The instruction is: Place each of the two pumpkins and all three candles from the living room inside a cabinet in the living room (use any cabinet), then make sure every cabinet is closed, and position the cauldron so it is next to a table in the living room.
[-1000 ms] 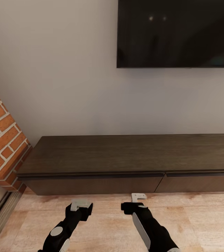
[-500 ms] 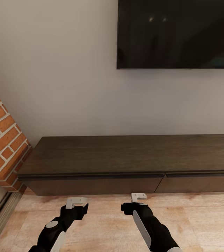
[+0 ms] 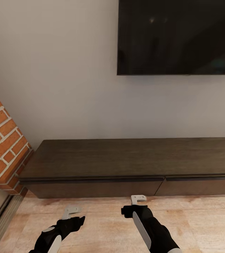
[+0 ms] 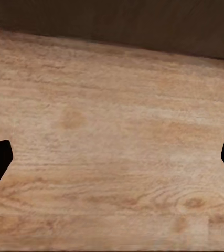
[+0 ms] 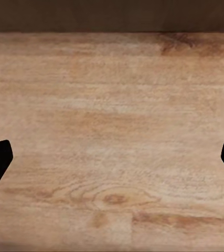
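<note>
Facing the closed cabinet (image 3: 126, 165), both the left pincer (image 3: 71, 211) and right pincer (image 3: 138, 199) are released and empty; its handle-less drawer front likely needs gripping at the top edge.

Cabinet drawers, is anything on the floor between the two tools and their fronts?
Nothing visible. Bare wood floor lies between the left tool, the right tool and the cabinet. Both drawer fronts are shut.
</note>
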Robot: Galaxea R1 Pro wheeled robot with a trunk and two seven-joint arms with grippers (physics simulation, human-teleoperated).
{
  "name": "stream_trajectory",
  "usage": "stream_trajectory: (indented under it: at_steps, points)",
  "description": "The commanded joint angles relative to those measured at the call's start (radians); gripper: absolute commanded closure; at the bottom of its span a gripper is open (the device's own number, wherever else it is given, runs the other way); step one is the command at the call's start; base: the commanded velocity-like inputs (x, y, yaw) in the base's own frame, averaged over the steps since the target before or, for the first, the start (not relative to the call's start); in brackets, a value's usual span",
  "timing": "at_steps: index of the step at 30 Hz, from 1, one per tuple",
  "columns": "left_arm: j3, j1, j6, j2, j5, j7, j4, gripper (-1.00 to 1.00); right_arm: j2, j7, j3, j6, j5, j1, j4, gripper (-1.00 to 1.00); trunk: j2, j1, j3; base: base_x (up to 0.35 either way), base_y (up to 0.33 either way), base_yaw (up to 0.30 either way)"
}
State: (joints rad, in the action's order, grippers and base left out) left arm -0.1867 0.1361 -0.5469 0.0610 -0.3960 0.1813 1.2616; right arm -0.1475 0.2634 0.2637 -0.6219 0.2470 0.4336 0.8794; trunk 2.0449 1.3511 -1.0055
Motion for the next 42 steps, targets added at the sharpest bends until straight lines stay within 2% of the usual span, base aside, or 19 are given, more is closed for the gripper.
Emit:
stream_trajectory:
  at_steps: [1,6,42]
  points:
    - [-0.001,0.001,-0.002,0.001,-0.015,0.009,-0.011,-1.00,0.000,0.009,0.003,-0.003,0.010,0.001,0.001,-1.00,-0.007,-0.004,0.002,0.000,0.000,0.000]
    - [0.004,0.002,0.000,0.002,-0.030,0.013,-0.060,-1.00,0.001,0.001,-0.004,-0.002,0.013,0.001,0.000,-1.00,-0.042,-0.023,0.018,0.000,0.000,0.000]
    - [0.004,0.005,0.011,0.001,-0.025,0.024,-0.130,-1.00,0.012,-0.003,-0.007,0.004,0.005,0.001,-0.005,-1.00,-0.294,-0.161,0.131,0.000,0.000,0.000]
